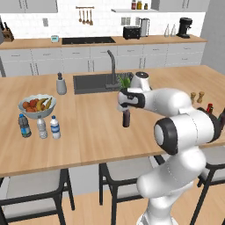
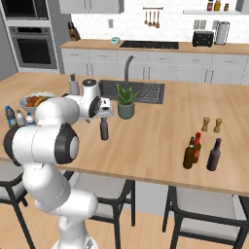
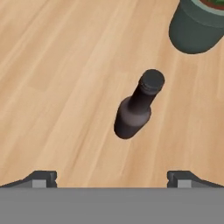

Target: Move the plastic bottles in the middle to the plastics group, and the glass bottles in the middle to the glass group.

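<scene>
The arm's white hand covers the neck and cap of the maroon glass bottle (image 1: 126, 119) in the left base view, and the elbow swallows most of the glass group, leaving just the red-capped bottle (image 1: 209, 107) peeking over it and part of a dark bottle at the right edge. In the right base view the shoulder cuts across the fruit bowl (image 2: 30, 102) and hides the lower halves of the plastic bottles (image 2: 10, 116); their labels are too small to read. Down in the hand view, the plant pot (image 3: 195, 27) runs off the top edge, leaves barely showing.
</scene>
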